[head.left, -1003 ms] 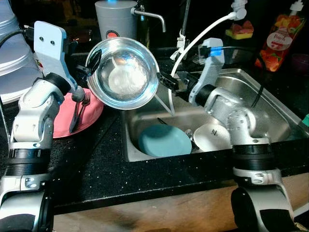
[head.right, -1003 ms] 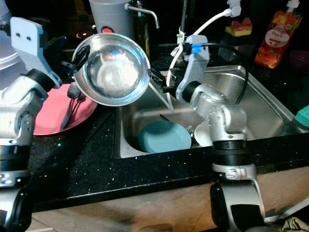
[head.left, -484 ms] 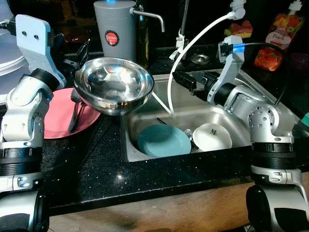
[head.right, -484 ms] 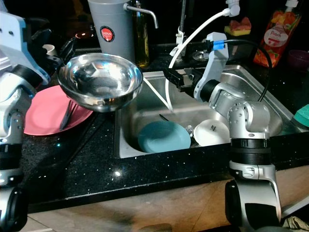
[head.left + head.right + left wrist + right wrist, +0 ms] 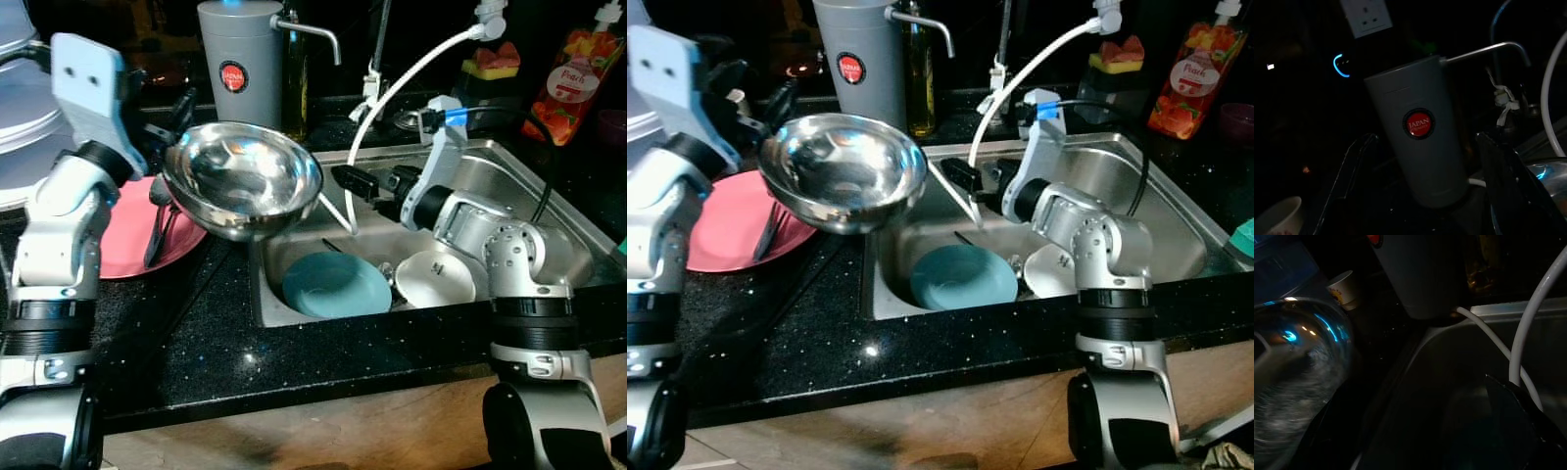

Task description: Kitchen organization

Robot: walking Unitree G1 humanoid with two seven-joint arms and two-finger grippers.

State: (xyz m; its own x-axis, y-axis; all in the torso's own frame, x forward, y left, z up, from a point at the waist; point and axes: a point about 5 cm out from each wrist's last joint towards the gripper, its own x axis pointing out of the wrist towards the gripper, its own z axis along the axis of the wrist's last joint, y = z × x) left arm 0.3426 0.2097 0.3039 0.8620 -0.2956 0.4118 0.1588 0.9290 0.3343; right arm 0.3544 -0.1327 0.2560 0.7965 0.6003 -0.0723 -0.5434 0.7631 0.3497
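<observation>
One sink (image 5: 549,211) serves as the landmark here, sunk into the black counter (image 5: 196,343). Held above the sink's left rim, over the counter edge, is a large steel bowl (image 5: 242,181), mouth tilted up and toward the camera. It is gripped at its far left rim by the left gripper (image 5: 167,122); its fingers are pressed on that rim, as far as can be made out in the dark. Left of the sink a pink plate (image 5: 118,240) lies on the counter with a fork (image 5: 165,223) resting across it. Inside the sink, at its front, a teal plate (image 5: 335,284) lies flat, and a white bowl (image 5: 436,276) sits just beside it to the right. The right gripper (image 5: 364,184) is held over the sink's back left part, fingers spread and empty, near a white hose (image 5: 392,88)

The step in hand is judged to be setting the bowl down in the sink. It would best be lowered level, kept off the pink plate and fork, and released only once its base is seated
</observation>
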